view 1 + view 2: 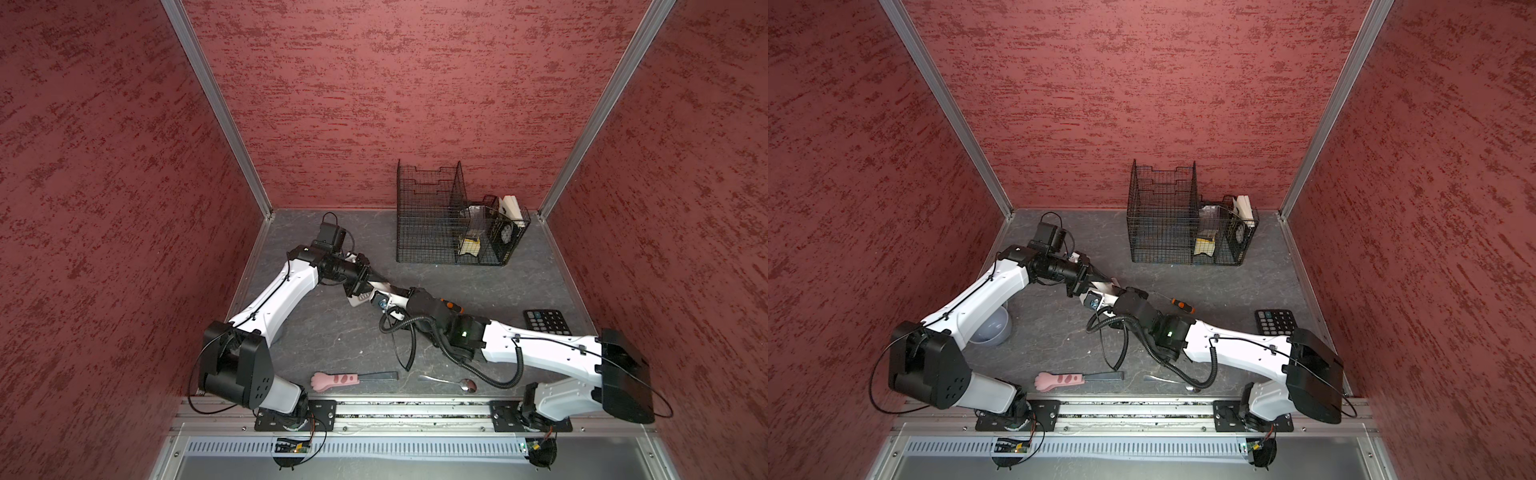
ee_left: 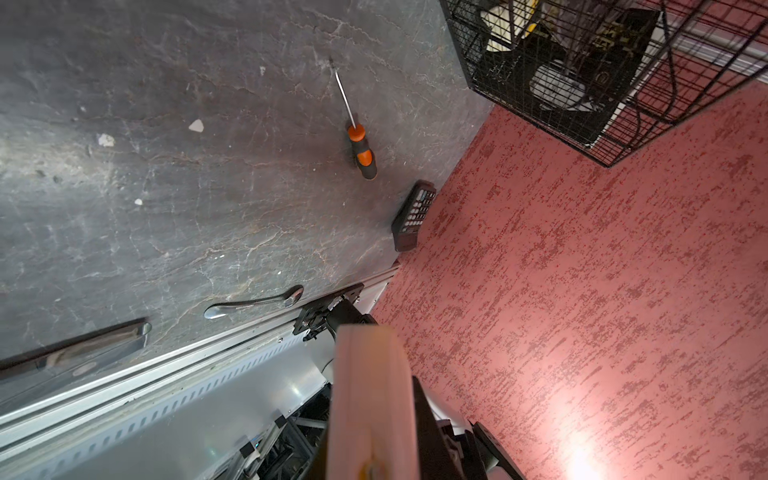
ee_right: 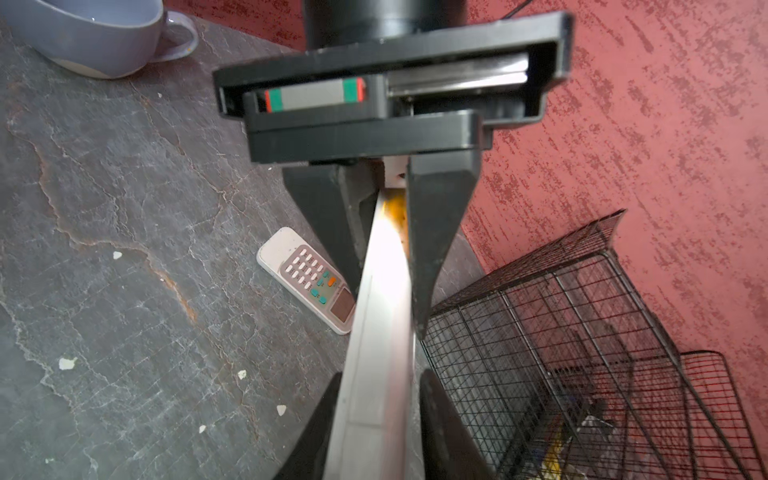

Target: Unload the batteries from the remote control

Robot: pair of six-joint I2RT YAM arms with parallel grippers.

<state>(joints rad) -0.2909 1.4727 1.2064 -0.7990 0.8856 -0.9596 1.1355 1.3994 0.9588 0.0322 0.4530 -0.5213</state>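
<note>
Held item: long white plastic slab [image 3: 374, 353], seen edge-on in both wrist views and lifted clear of the dark stone-look table [image 3: 124, 208]. By its length I judge it to be a separate thing from the remote control.
Left gripper [image 3: 388, 291]: closed tight on the far end of the slab, one finger on each broad face.
Right gripper [image 3: 376, 440]: its jaws flank the near end of the slab. Whether they press on it or stand slightly off cannot be told.
Reason for hold: probably so that one arm steadies the slab in the air while the other is free to work on it.
Batteries: not visible in any view. An orange-tinged patch shows on the slab between the left fingers, too blurred to identify.
Directly below: small white remote control with a grey keypad [image 3: 307, 280], face up on the table, just under the held slab. Anything dropped could land on it.
Nearby tool: orange-and-black-handled screwdriver [image 2: 360, 149], lying flat beside the right arm.
Back right: black wire mesh basket [image 1: 419, 232], near the slab's line, limiting swing that way.
Right edge: black calculator [image 2: 413, 216].
Front edge: metal spoon [image 2: 253, 303] and pink cat-paw-handled utensil [image 1: 334, 381], well apart from the work.
Left side: blue-grey ceramic mug [image 3: 95, 37].
</note>
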